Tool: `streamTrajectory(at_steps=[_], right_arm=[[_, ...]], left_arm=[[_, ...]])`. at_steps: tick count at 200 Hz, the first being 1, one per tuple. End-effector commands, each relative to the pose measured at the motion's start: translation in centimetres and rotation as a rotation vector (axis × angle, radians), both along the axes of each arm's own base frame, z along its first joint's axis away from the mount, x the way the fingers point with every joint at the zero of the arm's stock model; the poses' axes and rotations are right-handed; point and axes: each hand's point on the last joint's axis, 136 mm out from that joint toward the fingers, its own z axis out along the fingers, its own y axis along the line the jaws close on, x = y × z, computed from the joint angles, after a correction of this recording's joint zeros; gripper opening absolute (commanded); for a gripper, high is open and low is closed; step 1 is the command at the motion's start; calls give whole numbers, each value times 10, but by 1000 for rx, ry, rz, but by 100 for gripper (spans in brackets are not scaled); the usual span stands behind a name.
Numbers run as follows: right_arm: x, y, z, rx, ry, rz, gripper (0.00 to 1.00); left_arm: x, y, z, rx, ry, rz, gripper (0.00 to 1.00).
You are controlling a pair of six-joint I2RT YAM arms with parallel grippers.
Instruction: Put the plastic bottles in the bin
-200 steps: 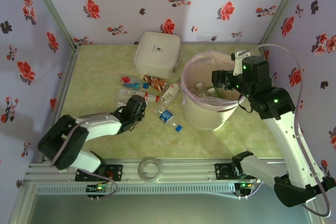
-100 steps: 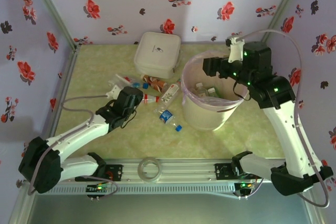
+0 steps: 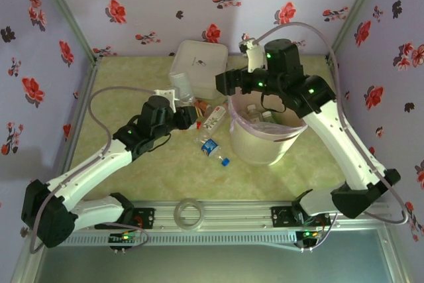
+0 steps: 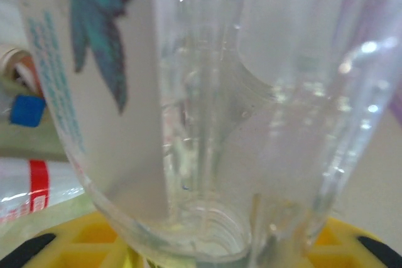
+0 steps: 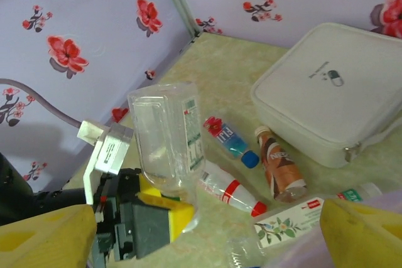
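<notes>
**One bottle held at the pile, right jaws over the bin rim**

The left gripper [image 5: 164, 196] is clamped narrow on one clear bottle [image 5: 166, 133], which stands up out of its yellow pads just above the pile. The right gripper [image 3: 224, 84] is spread wide with nothing between its fingers. It hangs at the bin's 10 o'clock rim, between the held bottle and the bin's mouth.

Five more bottles lie on the table:
- A blue bottle [image 5: 229, 137] and a brown bottle [image 5: 281, 169] lie just beside the box.
- A red-banded bottle [image 5: 227, 189] lies by the left gripper.
- A flower-label bottle [image 5: 295, 216] lies close to the bin.
- A blue-capped bottle [image 3: 213, 148] lies end to end with the flower-label one, at 8 o'clock of the bin.

At least two white-capped bottles [image 3: 252, 108] lie inside the bin [image 3: 262, 154]. I cannot count any deeper ones.

The one bin stands right of centre, with pink liner over its rim. One white box [image 3: 199, 64] sits at 12 o'clock of the pile, hard against it. One tape ring [image 3: 189, 213] lies on the rail [image 3: 238, 211] at 6 o'clock.

Flowered walls [image 3: 165, 4] close the table [image 3: 126, 91] at 9, 12 and 3 o'clock. The table is bare at 9 o'clock, and also between the bin and the rail.
</notes>
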Motion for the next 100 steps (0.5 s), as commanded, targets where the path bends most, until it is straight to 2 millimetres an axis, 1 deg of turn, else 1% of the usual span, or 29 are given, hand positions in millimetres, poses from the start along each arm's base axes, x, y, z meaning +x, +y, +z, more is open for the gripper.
streamTrajectory(at_steps=[1,20,46,86,100], right_arm=[[-1,23,9,54,16,50,95],[1,40,-1,50,47,82,97],[4,58,-14,53,88,127,97],[-5,78,-16,123,124,248,96],[-3,77,-15,151,144,263,96]], left_arm=[[-13,-15,38,-14,-133,-166,0],[-18,-20,42,-29,-152,-204,0],[-29,-30,54,-88,-195,-276,0],[-42,-34,63,-126,-228,-344,0],[-46,-36,63,-132,-225,-365,0]])
